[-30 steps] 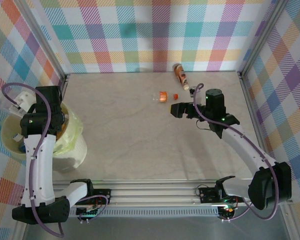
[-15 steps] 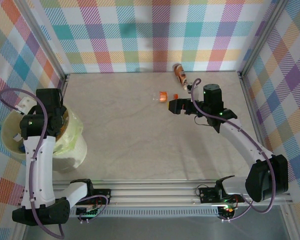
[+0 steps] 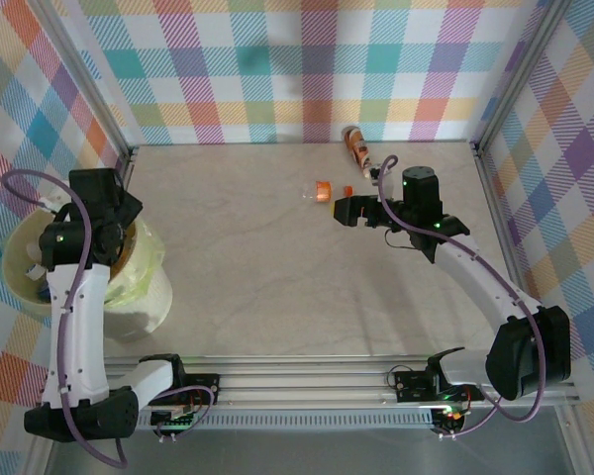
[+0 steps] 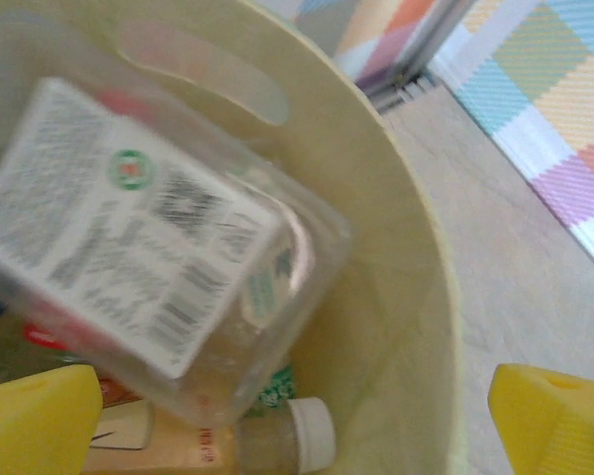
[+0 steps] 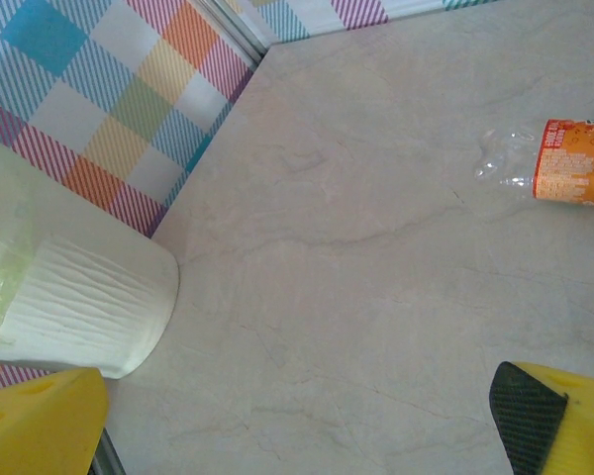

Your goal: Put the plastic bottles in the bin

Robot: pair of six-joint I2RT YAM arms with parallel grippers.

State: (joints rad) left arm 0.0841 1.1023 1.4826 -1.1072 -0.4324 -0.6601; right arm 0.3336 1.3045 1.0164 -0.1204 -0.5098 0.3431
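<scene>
Two plastic bottles are lying loose on the worktop (image 3: 247, 277). One, a crushed clear bottle with an orange label (image 3: 321, 190), is resting in the far half. The other, an orange-labelled bottle (image 3: 356, 148), is lying close to the far wall. A small red piece (image 3: 347, 190) is sitting just beside the crushed bottle; what it is cannot be told.

The right pincer (image 3: 343, 211) is hovering near the crushed bottle and apart from it, with its jaws standing wide and holding nothing. The left pincer (image 4: 295, 424) is hanging over the bin (image 3: 139, 297) at the left side, with its jaws spread wide and gripping nothing.

Inside the bin, several bottles are lying piled. A clear plastic box with a white printed label (image 4: 139, 247) is lying tilted on top. A white-capped bottle (image 4: 315, 435) is lying lower down, near the bin wall.
</scene>
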